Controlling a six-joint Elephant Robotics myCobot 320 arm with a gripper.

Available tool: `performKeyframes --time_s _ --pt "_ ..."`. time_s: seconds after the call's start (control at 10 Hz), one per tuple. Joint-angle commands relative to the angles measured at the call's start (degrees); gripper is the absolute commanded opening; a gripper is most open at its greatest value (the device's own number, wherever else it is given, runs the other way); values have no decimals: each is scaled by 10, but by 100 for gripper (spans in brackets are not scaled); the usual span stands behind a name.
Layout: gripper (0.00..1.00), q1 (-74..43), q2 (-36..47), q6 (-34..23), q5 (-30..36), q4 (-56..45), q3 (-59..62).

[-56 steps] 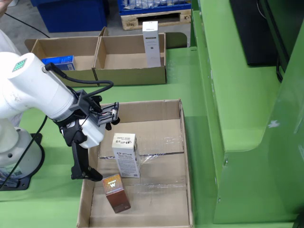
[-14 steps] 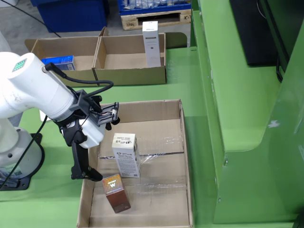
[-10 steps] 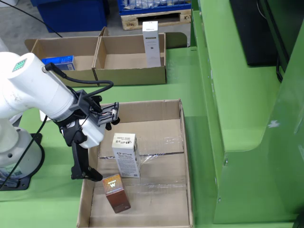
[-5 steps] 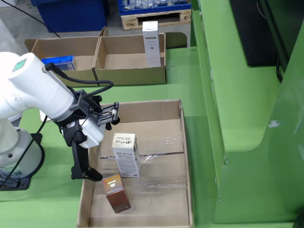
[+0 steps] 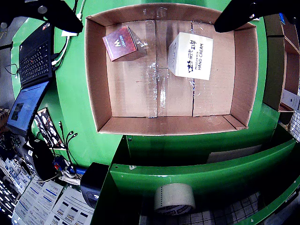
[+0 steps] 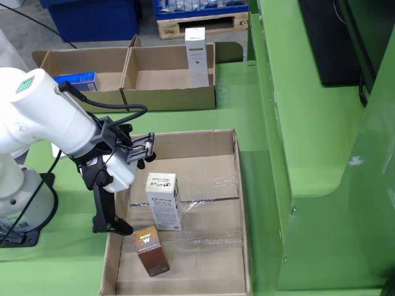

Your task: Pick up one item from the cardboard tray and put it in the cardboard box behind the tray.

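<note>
Green desk [image 6: 247,117] carries the cardboard tray [image 6: 241,203]; the tool [image 6: 123,185], spread wide and empty, hovers pre-grasp, needing descent onto the white carton [image 6: 163,200].

Only the far-left edge of the fixed view changed. Approx 5.6 s ago a white, cloth-like shape filled the strip left of the left cardboard box [image 6: 86,61] – by now it had given way to a narrower pale grey sliver [image 6: 5,43]; what it was, can't tell. A pale bit in the top-left corner was gone. The black floor cable [image 6: 58,37] lay slightly differently – its near end started higher in frame.
</note>
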Motion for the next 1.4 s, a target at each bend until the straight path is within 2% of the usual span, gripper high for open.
performKeyframes --time_s 0.0,0.3,0.4,0.8,1.1,1.3 --pt "100 0 8 0 -1 6 17" --pt "100 0 8 0 -1 6 17" --pt "100 0 33 3 3 16 -14" --pt "100 64 98 53 -20 22 -87" --pt "100 91 109 70 -27 19 -96" --pt "100 117 86 81 -35 6 -72"
